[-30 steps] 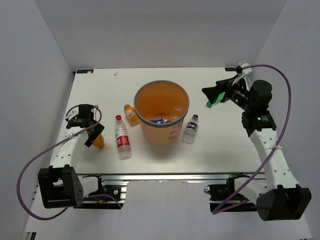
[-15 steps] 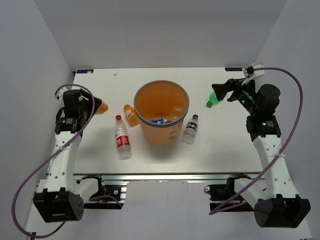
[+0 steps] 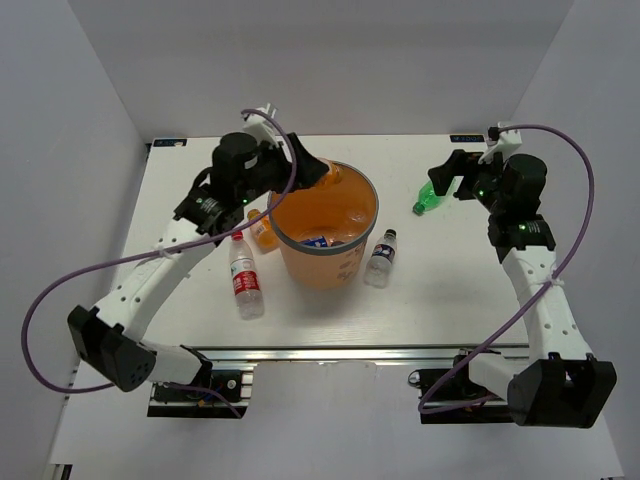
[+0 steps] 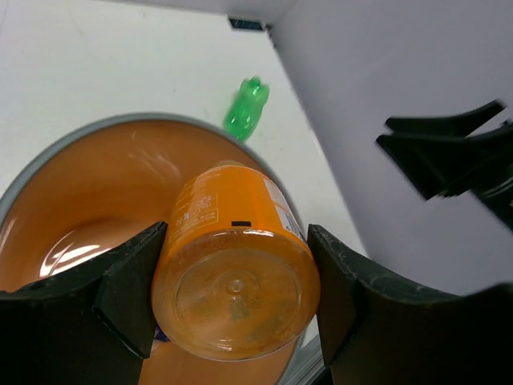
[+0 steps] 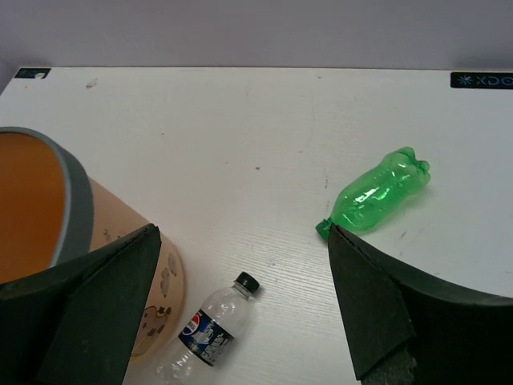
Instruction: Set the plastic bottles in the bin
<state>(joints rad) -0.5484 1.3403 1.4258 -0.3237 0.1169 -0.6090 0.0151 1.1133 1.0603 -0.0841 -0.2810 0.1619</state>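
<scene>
My left gripper (image 3: 318,173) is shut on a short orange bottle (image 4: 236,273) and holds it above the far left rim of the orange bin (image 3: 372,215), cap pointing over the opening. In the left wrist view the bin's inner wall (image 4: 96,184) lies below the bottle. A second orange bottle (image 3: 262,228) lies by the bin's left side. The red-capped clear bottle (image 3: 243,275) lies further left. The small dark-capped clear bottle (image 3: 380,258) lies at the bin's right. The green bottle (image 3: 428,197) lies right of the bin. My right gripper (image 3: 448,182) is open and empty above the green bottle (image 5: 377,192).
Something blue (image 3: 318,241) lies on the bin's floor. White walls close in the table on the left, back and right. The right wrist view shows the small clear bottle (image 5: 210,333) next to the bin's rim (image 5: 72,200).
My left arm has swung from the table's left edge to the bin's rim, carrying the orange bottle. My right gripper has barely shifted near the green bottle.
</scene>
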